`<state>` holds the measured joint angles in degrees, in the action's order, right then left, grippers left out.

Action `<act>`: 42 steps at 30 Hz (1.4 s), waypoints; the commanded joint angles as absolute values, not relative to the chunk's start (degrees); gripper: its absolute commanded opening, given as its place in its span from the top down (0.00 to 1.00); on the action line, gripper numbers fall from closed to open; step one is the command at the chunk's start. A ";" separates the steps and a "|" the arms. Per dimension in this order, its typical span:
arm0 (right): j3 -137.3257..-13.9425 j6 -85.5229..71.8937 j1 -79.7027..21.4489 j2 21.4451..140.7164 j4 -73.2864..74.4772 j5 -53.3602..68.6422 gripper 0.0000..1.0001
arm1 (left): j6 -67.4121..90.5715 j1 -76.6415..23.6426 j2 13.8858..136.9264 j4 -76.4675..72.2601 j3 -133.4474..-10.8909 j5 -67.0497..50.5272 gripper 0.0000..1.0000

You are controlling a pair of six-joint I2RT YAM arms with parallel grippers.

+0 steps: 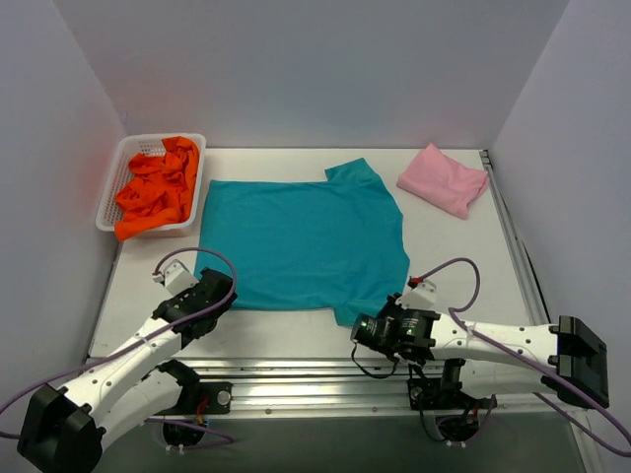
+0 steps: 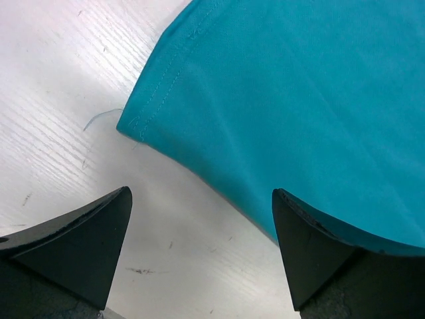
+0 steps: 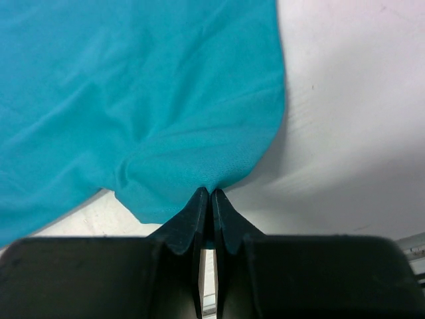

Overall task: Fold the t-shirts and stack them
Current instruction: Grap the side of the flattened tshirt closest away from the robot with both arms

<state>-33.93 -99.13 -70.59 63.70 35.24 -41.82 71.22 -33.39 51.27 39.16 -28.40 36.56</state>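
Right wrist view: the right jaws pinch the edge of the teal shirt [image 3: 146, 93] at their very tips. The left jaws gape open, with the hem corner lying ahead of them on the worktop [image 2: 60, 80]. Pulling now could slip that thin pinch or skew the cloth.

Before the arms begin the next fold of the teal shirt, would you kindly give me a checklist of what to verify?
1. Right tool pinching the teal t-shirt: ok, shut on its near right edge.
2. Left tool gripping the near left corner: not ok, open and holding nothing.
3. Shirt lying flat: ok, spread out, with a small pucker at the right tool.
4. Pink t-shirt out of the way: ok, folded at the far right, apart from the teal one.
5. Orange t-shirts out of the way: ok, in the basket at the far left.
6. How many cloth layers the right tool holds: cannot tell.
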 commanded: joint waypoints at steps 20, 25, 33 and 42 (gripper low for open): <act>-31.03 -87.10 -60.73 54.14 34.01 -49.13 1.00 | 77.43 -30.93 59.15 35.24 -27.51 33.66 0.49; -30.94 -86.57 -60.29 54.32 33.49 -49.39 1.00 | 78.66 -34.71 60.29 35.68 -28.65 33.75 0.51; -31.03 -86.22 -59.42 54.93 33.22 -49.39 1.00 | 81.74 -39.55 62.13 36.04 -28.48 34.01 0.50; -31.38 -85.34 -58.01 54.84 32.96 -48.96 1.00 | 83.94 -43.77 67.85 34.98 -29.71 35.24 0.72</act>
<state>-31.24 -85.78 -58.54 54.59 31.83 -45.89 81.65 -42.87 67.13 35.44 -28.99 35.64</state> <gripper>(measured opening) 0.009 0.317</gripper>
